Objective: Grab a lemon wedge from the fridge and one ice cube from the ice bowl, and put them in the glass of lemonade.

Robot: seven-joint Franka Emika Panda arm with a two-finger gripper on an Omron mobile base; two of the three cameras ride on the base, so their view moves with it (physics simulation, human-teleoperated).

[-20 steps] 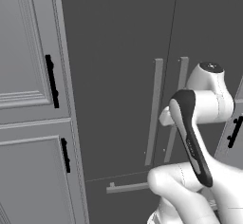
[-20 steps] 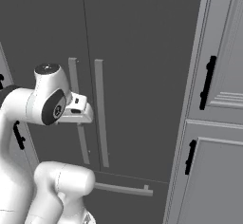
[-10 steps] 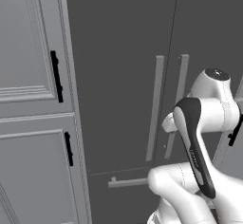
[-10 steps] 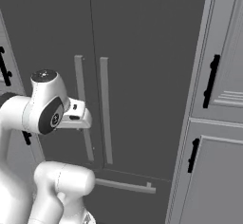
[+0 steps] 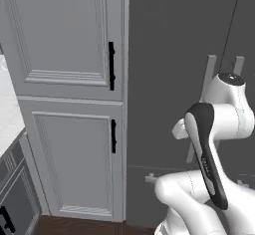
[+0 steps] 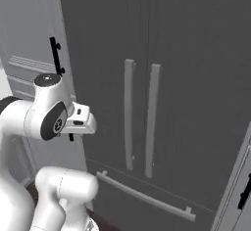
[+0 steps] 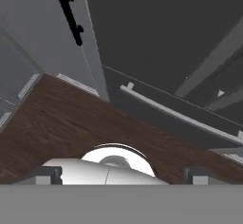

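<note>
In the left base view I saw the fridge (image 5: pixel 174 79) closed, beside the panelled cabinets (image 5: pixel 69 104). The right base view gave me both its bar handles (image 6: pixel 128 112) and the drawer handle (image 6: pixel 142 193). In the hand view the gripper (image 7: pixel 121 174) stood spread wide, holding nothing, above the wooden floor (image 7: pixel 71 118).

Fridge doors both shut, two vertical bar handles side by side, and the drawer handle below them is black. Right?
Not quite. The fridge doors are both shut and the two vertical bar handles sit side by side, but the drawer handle below them is pale grey, not black, as the right base view shows. The black handles belong to the cabinets.
</note>
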